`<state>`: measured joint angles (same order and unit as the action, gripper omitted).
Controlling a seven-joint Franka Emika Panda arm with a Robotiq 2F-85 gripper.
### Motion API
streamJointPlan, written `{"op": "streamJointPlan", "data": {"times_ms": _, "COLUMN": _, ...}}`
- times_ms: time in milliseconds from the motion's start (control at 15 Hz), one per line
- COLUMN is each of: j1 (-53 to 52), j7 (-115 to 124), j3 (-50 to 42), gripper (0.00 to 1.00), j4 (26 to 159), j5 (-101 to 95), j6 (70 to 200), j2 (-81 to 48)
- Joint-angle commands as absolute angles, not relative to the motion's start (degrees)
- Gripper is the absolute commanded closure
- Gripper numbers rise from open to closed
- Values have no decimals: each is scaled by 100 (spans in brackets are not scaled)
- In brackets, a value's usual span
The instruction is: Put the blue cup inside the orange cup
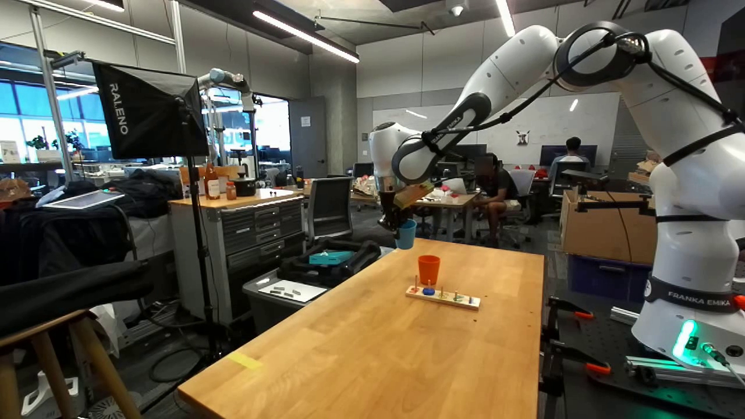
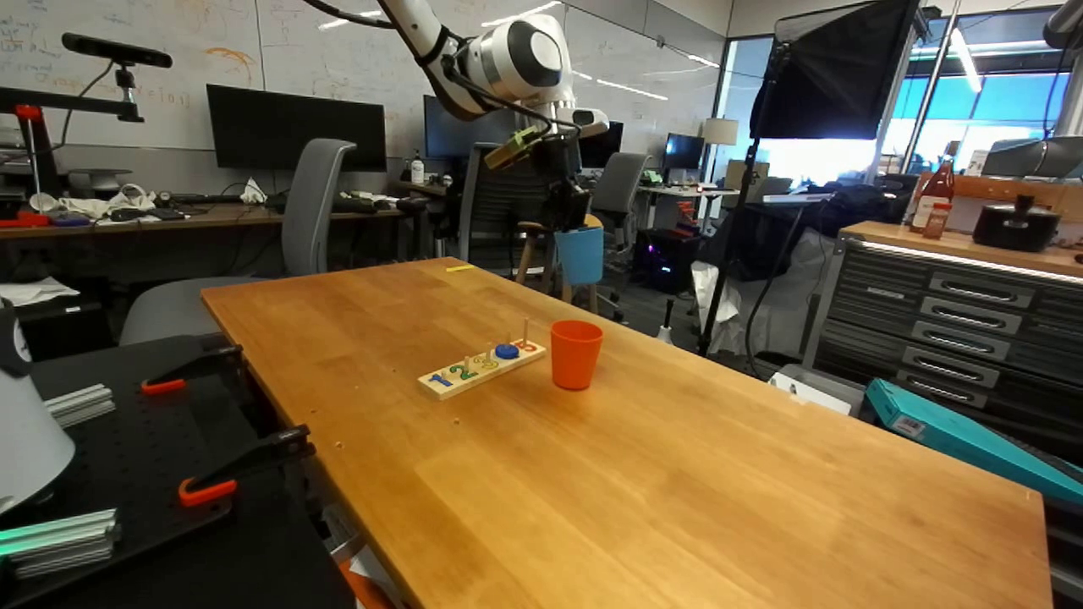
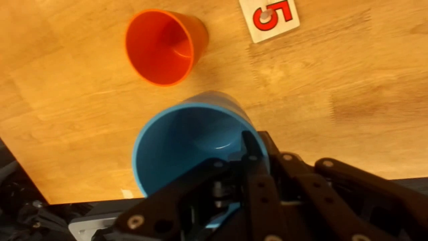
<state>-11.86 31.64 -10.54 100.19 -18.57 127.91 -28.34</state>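
Observation:
The blue cup (image 1: 406,235) hangs in the air in my gripper, roughly upright, above the table's edge. It also shows in an exterior view (image 2: 580,256) and in the wrist view (image 3: 187,134). My gripper (image 3: 259,144) is shut on the blue cup's wall, with one finger inside the cup and one outside. In an exterior view the gripper (image 2: 567,211) sits at the cup's rim. The orange cup (image 1: 429,270) stands upright on the table, apart from the blue cup. It also shows in an exterior view (image 2: 576,355) and, open side up, in the wrist view (image 3: 160,47).
A wooden number board with pegs and a blue disc (image 2: 482,370) lies close beside the orange cup; its end with the red 5 (image 3: 267,20) shows in the wrist view. The wooden table (image 1: 372,361) has edges near the cups. Clamps (image 2: 211,491) hold the robot-side edge.

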Motion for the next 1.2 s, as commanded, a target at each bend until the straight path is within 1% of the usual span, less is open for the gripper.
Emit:
{"op": "streamJointPlan", "data": {"times_ms": 0, "j1": -1090, "j7": 3301, "j3": -1118, "gripper": 95, "j4": 10092, "j5": -2130, "j6": 12363, "j2": -2581}}
{"op": "streamJointPlan", "data": {"times_ms": 467, "j1": -918, "j7": 3264, "j3": -1031, "gripper": 94, "j4": 10655, "j5": -2170, "j6": 12063, "j2": -2457}}
{"op": "streamJointPlan", "data": {"times_ms": 733, "j1": -892, "j7": 3303, "j3": -1004, "gripper": 94, "j4": 10847, "j5": -2135, "j6": 12212, "j2": -2534}}
{"op": "streamJointPlan", "data": {"times_ms": 1133, "j1": -836, "j7": 3501, "j3": -1007, "gripper": 95, "j4": 10549, "j5": -2037, "j6": 12288, "j2": -2743}}
